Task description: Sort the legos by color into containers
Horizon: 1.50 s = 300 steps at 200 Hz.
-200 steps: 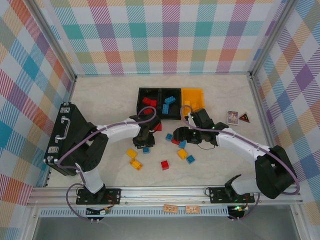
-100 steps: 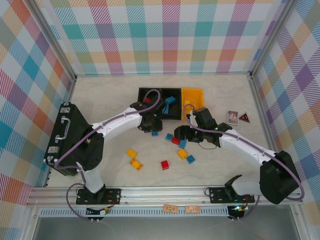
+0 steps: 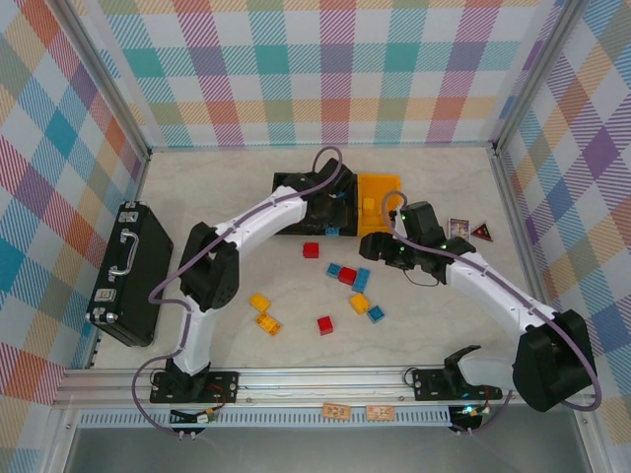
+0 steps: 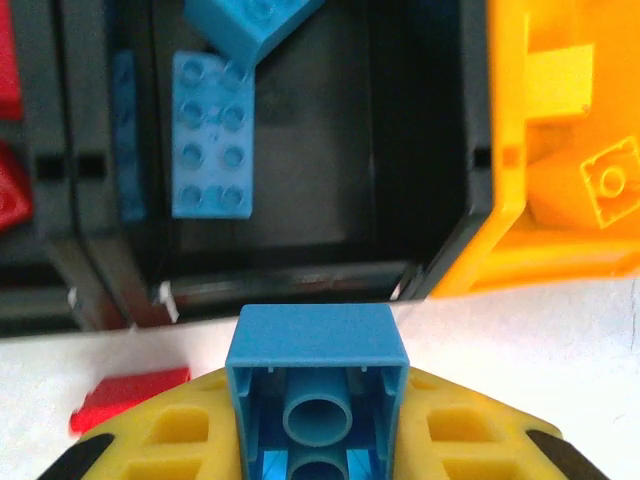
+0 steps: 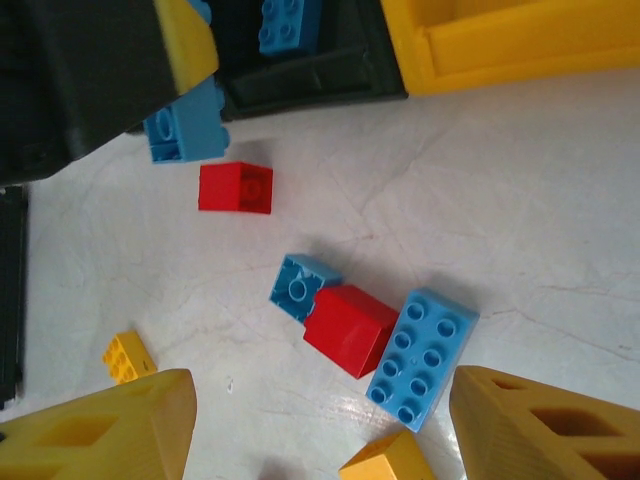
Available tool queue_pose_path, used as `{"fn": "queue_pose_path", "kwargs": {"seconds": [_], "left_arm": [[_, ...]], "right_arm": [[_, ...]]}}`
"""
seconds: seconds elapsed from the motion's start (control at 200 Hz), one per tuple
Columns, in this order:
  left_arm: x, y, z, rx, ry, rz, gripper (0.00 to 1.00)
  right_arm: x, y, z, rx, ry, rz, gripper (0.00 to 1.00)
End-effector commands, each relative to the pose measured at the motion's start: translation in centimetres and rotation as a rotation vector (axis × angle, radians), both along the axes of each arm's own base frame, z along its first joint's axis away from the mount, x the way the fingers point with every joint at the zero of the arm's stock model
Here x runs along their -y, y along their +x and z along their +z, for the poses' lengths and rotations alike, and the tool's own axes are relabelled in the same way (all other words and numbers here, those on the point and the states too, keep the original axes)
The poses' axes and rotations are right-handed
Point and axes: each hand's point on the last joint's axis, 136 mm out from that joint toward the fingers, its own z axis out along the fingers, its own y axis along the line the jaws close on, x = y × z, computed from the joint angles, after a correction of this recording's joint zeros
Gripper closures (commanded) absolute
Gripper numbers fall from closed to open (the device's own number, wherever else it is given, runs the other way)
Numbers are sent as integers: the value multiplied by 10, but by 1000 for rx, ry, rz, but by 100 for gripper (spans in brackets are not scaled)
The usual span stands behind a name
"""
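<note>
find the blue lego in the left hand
Left wrist view: the blue lego is clamped in the left hand, at the near wall of the middle black bin, with the orange bin to its right.

Three joined bins (image 3: 380, 183) sit in a row mid-table toward the far edge: left black bin (image 3: 280, 197) holding red bricks (image 4: 12, 190); middle black bin (image 4: 330, 230) holding blue bricks (image 4: 212, 135); yellow-orange bin (image 4: 520, 250) holding yellow bricks (image 4: 610, 185); a single blue brick (image 4: 317, 350) held, hollow underside showing, just before the middle bin's near wall; loose red, blue and yellow bricks (image 3: 324, 325) scattered mid-table.
</note>
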Motion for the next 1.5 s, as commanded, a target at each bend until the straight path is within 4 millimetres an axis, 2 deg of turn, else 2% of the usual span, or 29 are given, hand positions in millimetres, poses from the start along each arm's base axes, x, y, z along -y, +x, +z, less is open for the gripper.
{"fn": "queue_pose_path", "kwargs": {"seconds": [0.0, 0.255, 0.58, 0.675, 0.745, 0.855, 1.035, 1.17, 1.35, 1.495], "left_arm": [[-3, 19, 3, 32, 47, -20, 82], [1, 53, -10, 51, 78, -3, 81], [6, 66, -28, 52, 78, 1, 77], [7, 67, -31, 53, 80, -3, 72], [7, 67, -32, 54, 79, -4, 62], [8, 67, -31, 53, 73, -6, 53], [12, 65, -12, 70, 34, -15, 51], [17, 59, 11, 90, -15, -33, 51], [18, 37, 39, 102, -78, -63, 50], [7, 11, 47, 92, -88, -76, 49]], "right_arm": [[3, 4, 16, 25, 14, -28, 32], [11, -2, 19, 34, 5, -50, 32], [16, -5, 22, 37, -3, -57, 31], [16, -6, 22, 33, -2, -57, 31], [16, -7, 21, 29, -3, -56, 31], [18, -8, 20, 26, -4, -58, 31], [18, -9, 19, 24, -5, -59, 31], [19, -11, 16, 20, -11, -57, 31], [18, -13, 12, 9, -20, -42, 31], [15, -19, 10, 0, -12, -1, 31]]}}
